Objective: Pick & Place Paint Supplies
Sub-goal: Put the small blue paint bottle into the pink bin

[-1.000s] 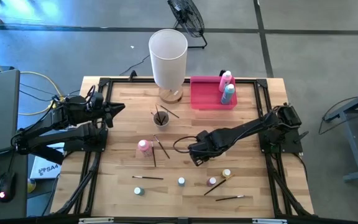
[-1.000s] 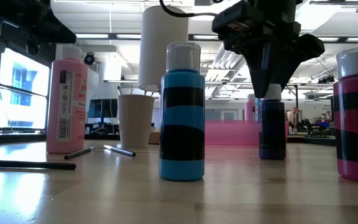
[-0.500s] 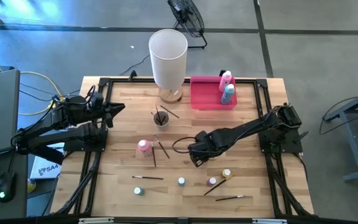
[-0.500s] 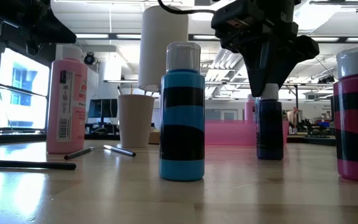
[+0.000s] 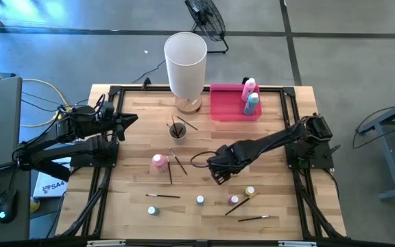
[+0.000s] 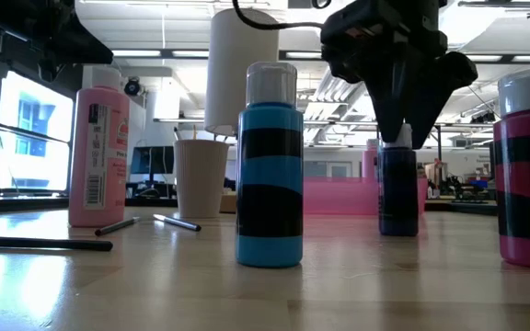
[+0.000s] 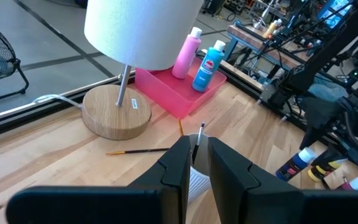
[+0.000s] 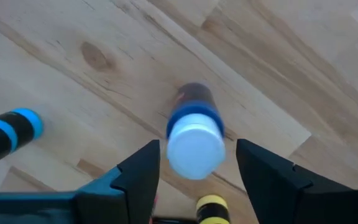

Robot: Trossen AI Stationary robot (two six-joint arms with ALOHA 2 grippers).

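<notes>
The right gripper [image 8: 194, 171] hangs directly over a small dark-blue paint bottle [image 8: 194, 134] with a white cap, standing upright near the table's middle; its fingers [image 8: 138, 174] are spread, flanking the cap without touching it. The step appears to be either the approach to, or the release of, this bottle; a pick would call for descending and closing squarely. Farther off, the left gripper [image 5: 130, 119] waits at the table's left edge, fingers nearly together, holding nothing.
</notes>
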